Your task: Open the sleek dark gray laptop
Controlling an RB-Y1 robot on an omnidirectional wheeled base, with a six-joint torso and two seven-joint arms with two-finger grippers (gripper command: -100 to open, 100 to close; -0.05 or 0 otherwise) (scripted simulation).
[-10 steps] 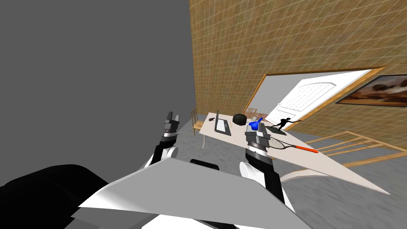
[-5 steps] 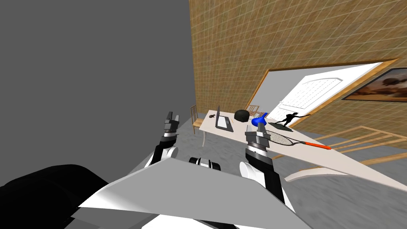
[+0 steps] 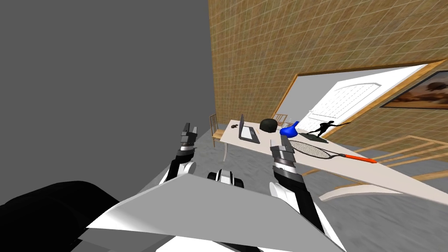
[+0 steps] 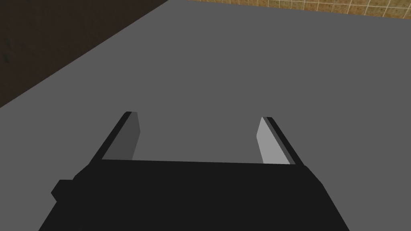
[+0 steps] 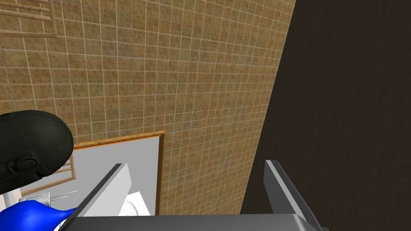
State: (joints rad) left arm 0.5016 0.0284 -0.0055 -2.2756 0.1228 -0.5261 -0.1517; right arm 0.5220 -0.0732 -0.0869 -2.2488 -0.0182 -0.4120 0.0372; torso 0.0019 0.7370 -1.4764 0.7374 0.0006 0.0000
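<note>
**Laptop on the far left end of the tabletop, both arms short of it**

The dark grey laptop [image 3: 247, 132] sits near the far left end of the pale tabletop [image 3: 372, 173], its lid standing up from its base. A small dark thing [image 3: 234, 126] lies to its left. To its right are a black rounded object [image 3: 268, 125], a blue vase-like piece [image 3: 289, 129] and a black figurine [image 3: 323, 128]. A racket [image 3: 313, 149] with an orange handle lies nearer, to the right of the laptop.

The right gripper [image 3: 284, 139] is raised at the tabletop's near edge, right of the laptop and not touching it. In its wrist view the right gripper [image 5: 196, 168] has its fingers [image 5: 120, 180] apart with nothing between them, and the black rounded object [image 5: 32, 148] and the blue piece [image 5: 32, 216] show beside it.

The left gripper [image 3: 189, 130] hangs over the grey floor, left of the tabletop and well apart from the laptop. The left gripper [image 4: 198, 118] fingers are spread and empty too.

A wooden chair [image 3: 214, 127] stands at the table's left end.
</note>
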